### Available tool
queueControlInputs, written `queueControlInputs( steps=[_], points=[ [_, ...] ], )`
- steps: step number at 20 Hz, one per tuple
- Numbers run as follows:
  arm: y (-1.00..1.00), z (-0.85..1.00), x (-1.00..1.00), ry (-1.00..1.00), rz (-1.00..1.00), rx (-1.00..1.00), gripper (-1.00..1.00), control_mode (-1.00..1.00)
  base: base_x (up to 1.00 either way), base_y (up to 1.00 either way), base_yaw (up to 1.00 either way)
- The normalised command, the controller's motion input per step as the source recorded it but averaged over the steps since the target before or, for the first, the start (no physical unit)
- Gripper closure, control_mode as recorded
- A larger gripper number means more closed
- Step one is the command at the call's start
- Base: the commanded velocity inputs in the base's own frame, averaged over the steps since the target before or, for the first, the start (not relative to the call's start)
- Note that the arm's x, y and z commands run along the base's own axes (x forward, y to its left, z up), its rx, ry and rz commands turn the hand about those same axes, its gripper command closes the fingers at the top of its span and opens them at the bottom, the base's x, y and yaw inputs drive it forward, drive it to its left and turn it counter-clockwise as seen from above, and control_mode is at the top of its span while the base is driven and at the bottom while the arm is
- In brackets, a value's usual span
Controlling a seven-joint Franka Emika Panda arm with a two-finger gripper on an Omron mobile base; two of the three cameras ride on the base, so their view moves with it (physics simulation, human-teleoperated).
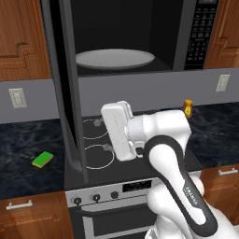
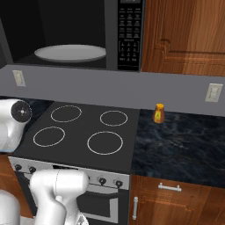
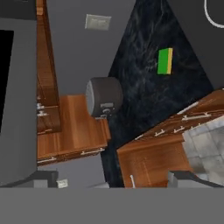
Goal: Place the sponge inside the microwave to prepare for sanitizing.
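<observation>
Sponge [image 1: 42, 159]: I see it lying flat on the dark desk [image 1: 28, 144] at the lower left of the left base frame, left of the stove; in the hand frame it sits upper right.
Microwave [image 1: 135, 32]: its door is swung open, and the white plate [image 1: 115, 59] inside is bare.
Tool [image 3: 113, 181]: nothing between its tips, well apart from the sponge; I cannot tell how wide it stands.
Progress: I judge door done; grasping, lifting and placing all remain.

microwave [image 1: 140, 28] top cut off by frame edge; jaws' spread unclear
</observation>
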Motion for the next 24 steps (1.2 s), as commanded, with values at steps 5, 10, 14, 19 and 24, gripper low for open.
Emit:
queueControlInputs(
  steps=[5,10,14,19,24],
  points=[
    [0.00,-0.18,0.80,0.16,-0.02,-0.23,-1.00,-1.00,0.00,0.00,0.00],
    [0.00,-0.32,0.98,0.17,-0.07,-0.31,-1.00,-1.00,0.00,0.00,0.00],
    [0.01,-0.40,0.95,0.14,-0.08,-0.31,-1.00,-1.00,0.00,0.00,0.00],
    [0.25,-0.39,0.63,0.14,-0.07,-0.29,-1.00,-1.00,0.00,0.00,0.00],
    [0.35,-0.48,0.22,0.17,-0.02,-0.20,-1.00,-1.00,0.00,0.00,0.00]
  ],
)
